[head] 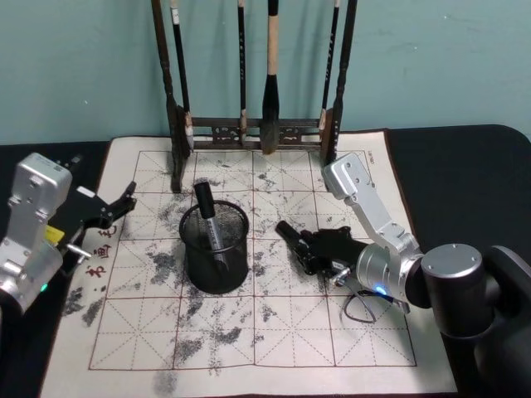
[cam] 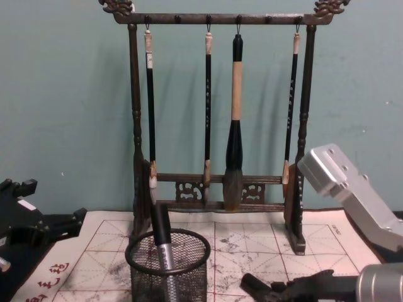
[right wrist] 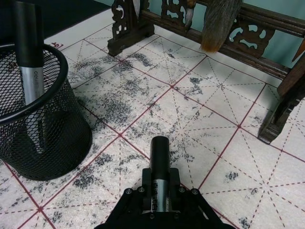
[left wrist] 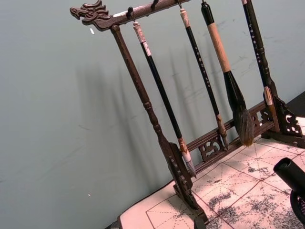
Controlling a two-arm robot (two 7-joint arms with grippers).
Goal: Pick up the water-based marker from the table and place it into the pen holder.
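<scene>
The pen holder (head: pixel 217 267) is a black wire-mesh cup standing left of centre on the mat, with one black-capped silver marker (head: pixel 207 217) leaning inside it. Another water-based marker (right wrist: pixel 159 164), silver with a black cap, sits between my right gripper's fingers. The right gripper (head: pixel 309 247) is shut on it, low over the mat just right of the holder, cap end pointing toward the holder. In the right wrist view the holder (right wrist: pixel 59 136) stands close beside the held marker. My left gripper (head: pixel 116 207) hovers open at the mat's left edge, holding nothing.
A tall dark wooden rack (head: pixel 249 128) with several hanging calligraphy brushes stands at the mat's back edge. The ink-stained practice mat (head: pixel 249 340) with a red grid covers the black table. A loose cable (head: pixel 361 308) hangs by the right wrist.
</scene>
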